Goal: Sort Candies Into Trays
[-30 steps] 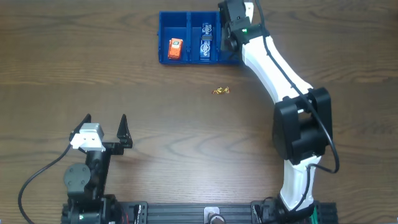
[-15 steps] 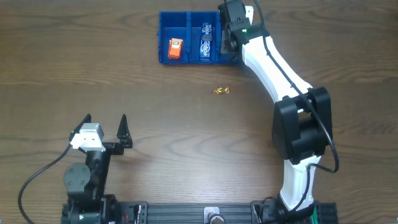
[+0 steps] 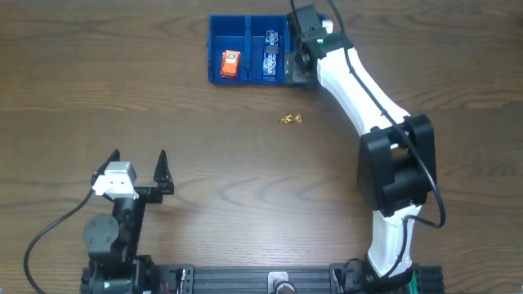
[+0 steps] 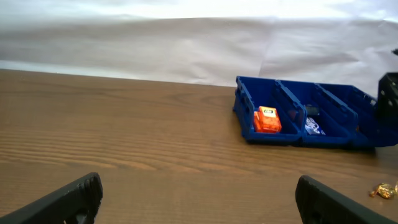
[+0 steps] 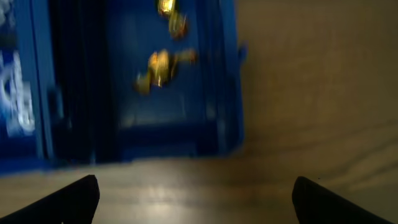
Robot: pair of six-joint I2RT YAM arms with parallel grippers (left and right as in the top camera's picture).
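Observation:
A blue three-compartment tray (image 3: 230, 33) sits at the table's far centre. Its left compartment holds an orange candy (image 3: 231, 64) and its middle one a blue-and-white candy (image 3: 272, 59). My right gripper (image 3: 299, 55) hangs open over the tray's right compartment. In the right wrist view, gold-wrapped candies (image 5: 161, 65) lie on that compartment's floor beyond my empty right gripper (image 5: 196, 208). One more gold candy (image 3: 291, 120) lies on the bare wood, nearer than the tray. My left gripper (image 3: 139, 167) stands open and empty near the left front, far from the tray (image 4: 244, 112).
Brown wood table all around; the tray's right wall (image 5: 224, 81) borders open tabletop. The left wrist view shows the orange candy (image 4: 267, 119), the loose gold candy (image 4: 384, 190) and white paper behind the table.
My right gripper has shifted slightly toward the tray's near right side. The left arm and the candies on the table have not moved.

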